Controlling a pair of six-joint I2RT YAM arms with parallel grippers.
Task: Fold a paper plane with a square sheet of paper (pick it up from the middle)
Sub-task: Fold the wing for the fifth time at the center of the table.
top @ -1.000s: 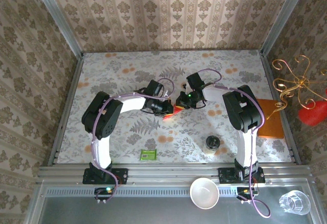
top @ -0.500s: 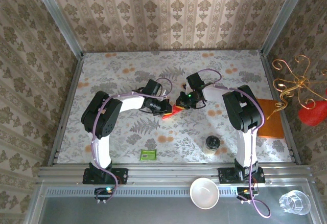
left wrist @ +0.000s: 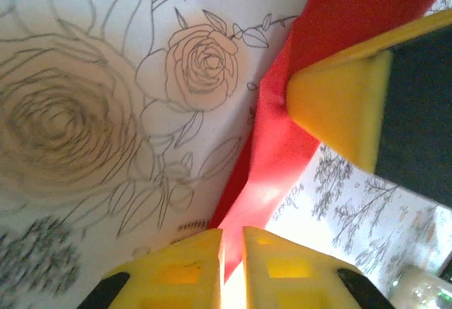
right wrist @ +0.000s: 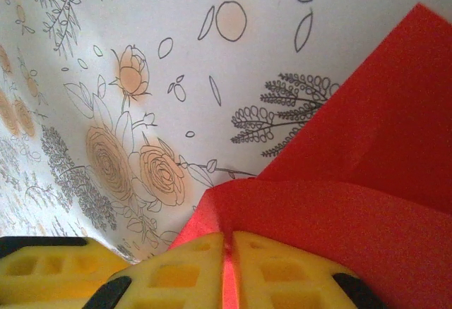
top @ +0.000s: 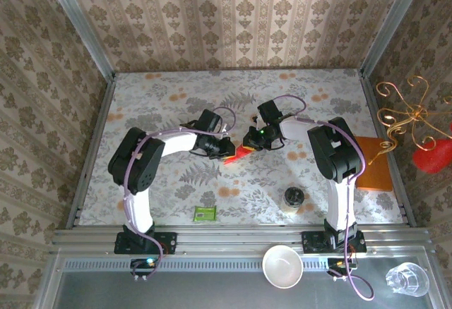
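— Looking from above, where is the red paper (top: 242,152)?
— Around the middle of the flowered table (top: 162,104), folded over on itself, between the two claws that meet at it.
— Is the right claw (right wrist: 227,252) holding it?
— Yes. Its yellow jaws are pressed together with the paper's edge pinched in the slit.
— And the left claw (left wrist: 233,252)?
— Its jaws stand a thin slit apart and the paper runs down into that gap. Whether they grip it, I cannot tell.
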